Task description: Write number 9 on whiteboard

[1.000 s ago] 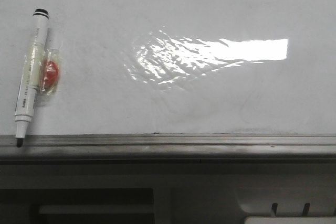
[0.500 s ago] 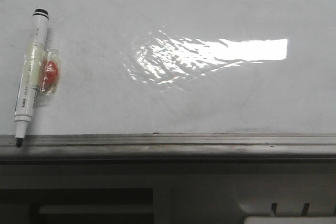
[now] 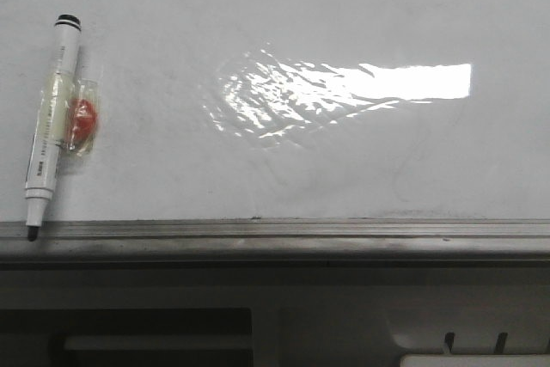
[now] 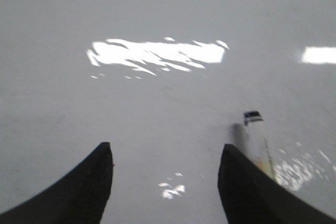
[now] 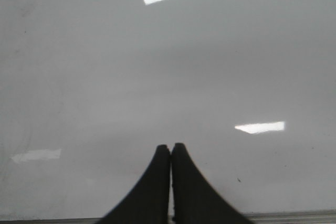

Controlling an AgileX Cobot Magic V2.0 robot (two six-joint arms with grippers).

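The whiteboard (image 3: 344, 152) is a glossy white board with a bright glare patch and a grey metal rail (image 3: 275, 231) along its near edge. No number 9 shows on it. A white marker (image 3: 50, 122) with a black tip lies at the board's left, tip on the rail, with a small clear packet holding something red (image 3: 82, 119) beside it. Neither gripper shows in the front view. My left gripper (image 4: 164, 153) is open and empty above the board, with the marker (image 4: 257, 140) just beyond its one finger. My right gripper (image 5: 171, 148) is shut and empty over bare board (image 5: 157, 77).
Below the rail in the front view is the grey edge of the robot base (image 3: 275, 315) with dark slots. The rail also shows at the edge of the right wrist view (image 5: 294, 216).
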